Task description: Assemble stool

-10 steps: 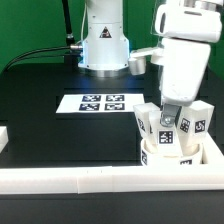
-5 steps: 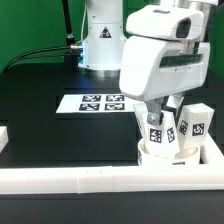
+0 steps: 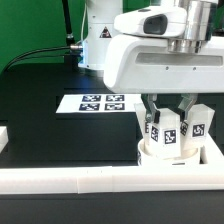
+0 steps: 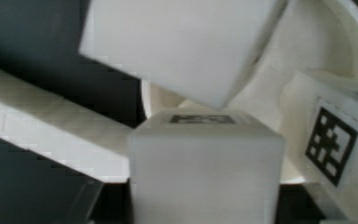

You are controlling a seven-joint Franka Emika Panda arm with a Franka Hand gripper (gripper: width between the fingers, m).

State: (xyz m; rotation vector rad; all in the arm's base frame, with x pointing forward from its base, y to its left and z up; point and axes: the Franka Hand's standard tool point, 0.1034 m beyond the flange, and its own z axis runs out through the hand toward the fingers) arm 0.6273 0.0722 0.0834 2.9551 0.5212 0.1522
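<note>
Arm's jaws are closed on a stool leg (image 3: 167,128), the middle one of three tagged legs standing up out of the round seat disc (image 3: 168,152). The disc sits in the corner formed by the white border rails (image 3: 80,180), at the exterior view's right, near edge of the black tabletop (image 3: 40,110). One leg (image 3: 199,122) stands just beside the gripped one toward the exterior view's right; the third (image 3: 151,128) is partly hidden behind a finger. The marker board (image 3: 99,102) lies flat, well apart. Wrist view: blocky white leg (image 4: 202,165) up close, a tagged leg (image 4: 341,140) beside it, focus blurred.
</note>
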